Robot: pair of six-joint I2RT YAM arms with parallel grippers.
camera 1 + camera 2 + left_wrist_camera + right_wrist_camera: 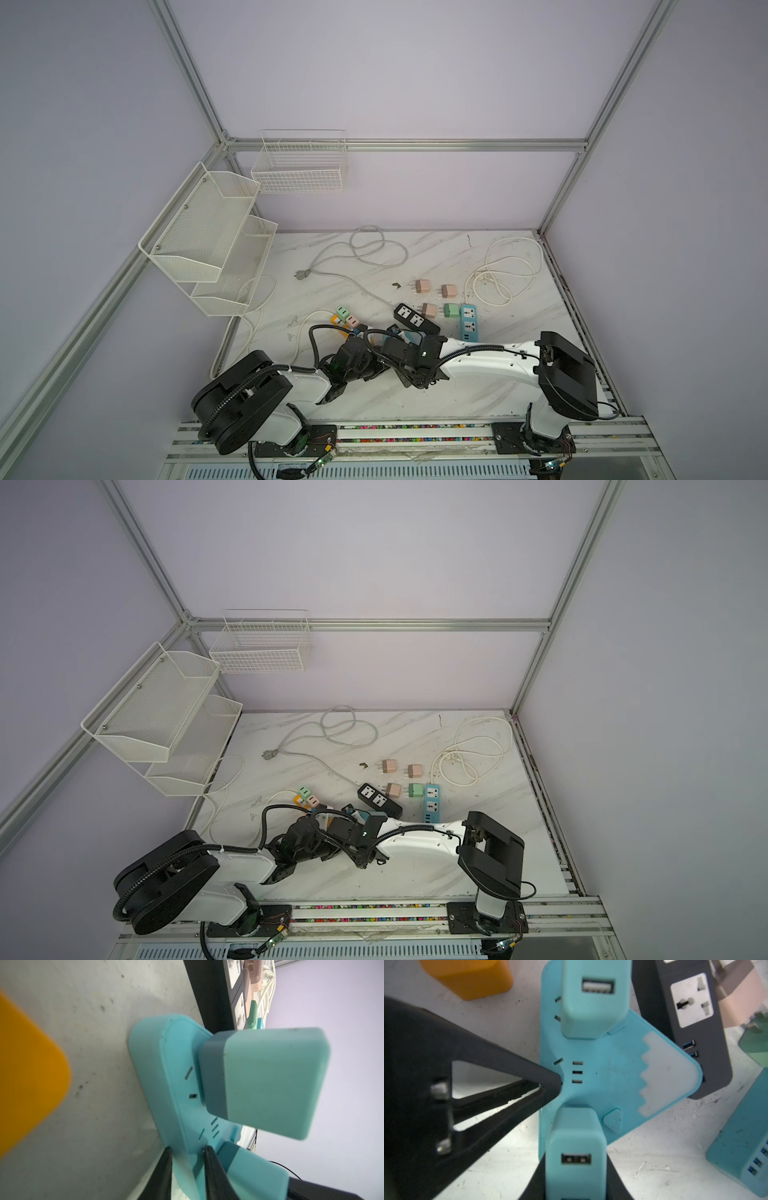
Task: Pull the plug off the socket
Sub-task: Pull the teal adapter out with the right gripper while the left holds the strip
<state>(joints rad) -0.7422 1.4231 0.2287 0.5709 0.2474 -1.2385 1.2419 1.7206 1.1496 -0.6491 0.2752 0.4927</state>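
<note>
Three lilac walls (415, 83) ring marble table (457, 257); left pincer (188, 1157) grips socket (608, 1076), right pincer (575, 1167) plug (576, 1130).

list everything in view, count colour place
teal strip: 1, teal, table front
teal chargers: 2, teal, plugged into teal strip
black strip: 1, black, behind teal strip
blue strip: 1, light blue, right of black strip
orange block: 1, orange, left of teal strip
pink plugs: 4, pink, three loose mid-table, one on orange block
green plugs: 2, green, one by blue strip, one on orange block
cords: several, grey and white, table back and sides
mesh shelf: 1, white, left wall
wire basket: 1, white, back wall
table: 1, white marble
left fingers: 2, black, pinching teal strip's edge
right fingers: 2, black, clamped on one teal charger
</note>
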